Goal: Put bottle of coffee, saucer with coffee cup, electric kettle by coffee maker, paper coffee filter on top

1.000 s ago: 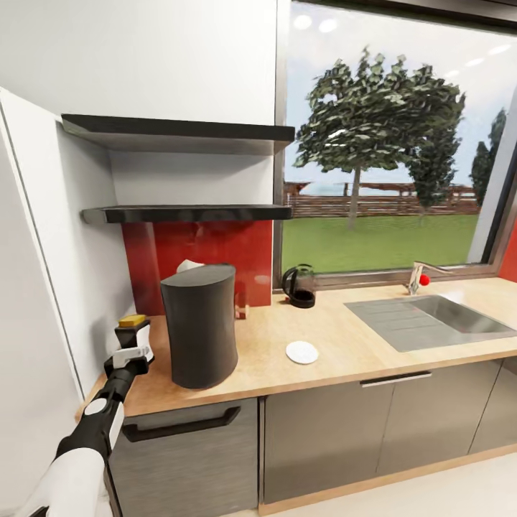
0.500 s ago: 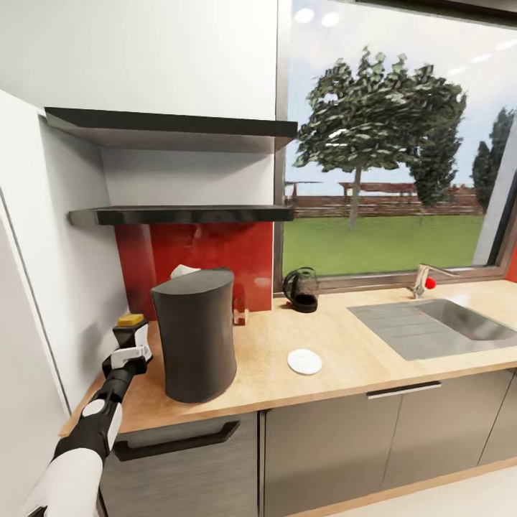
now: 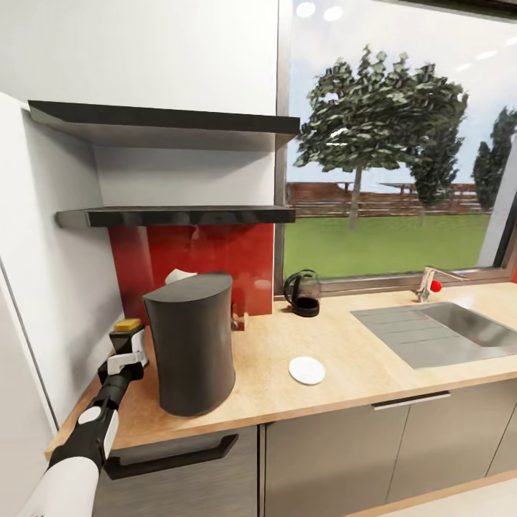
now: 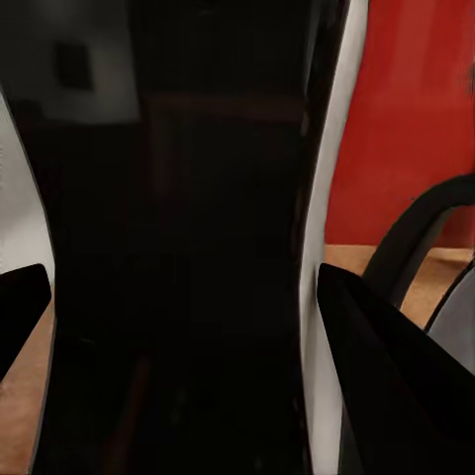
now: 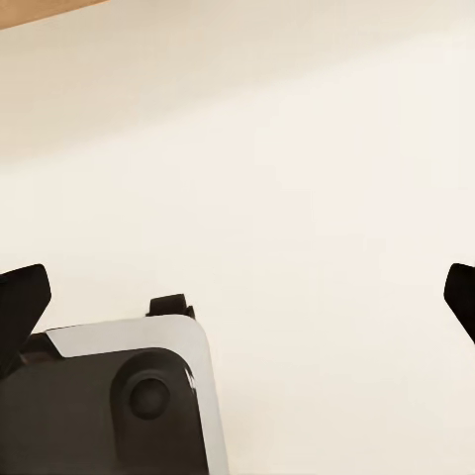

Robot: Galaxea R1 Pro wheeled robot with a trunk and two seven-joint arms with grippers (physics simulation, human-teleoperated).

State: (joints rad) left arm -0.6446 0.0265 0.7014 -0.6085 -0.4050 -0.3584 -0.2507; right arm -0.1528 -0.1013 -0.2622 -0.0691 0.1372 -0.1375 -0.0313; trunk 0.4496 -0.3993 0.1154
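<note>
Left end effector gripping bottle of coffee, beside coffee maker

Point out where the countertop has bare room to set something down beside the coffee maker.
Bare worktop runs between the coffee maker and sink, broken by the saucer and electric kettle. The coffee maker's wall side is crowded: the left gripper holds the bottle of coffee.

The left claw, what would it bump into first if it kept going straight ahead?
Nothing new: the left claw is already shut on the bottle of coffee. Past the bottle, probably the red wall panel behind the kitchen countertop, though depth is hard to judge.
</note>
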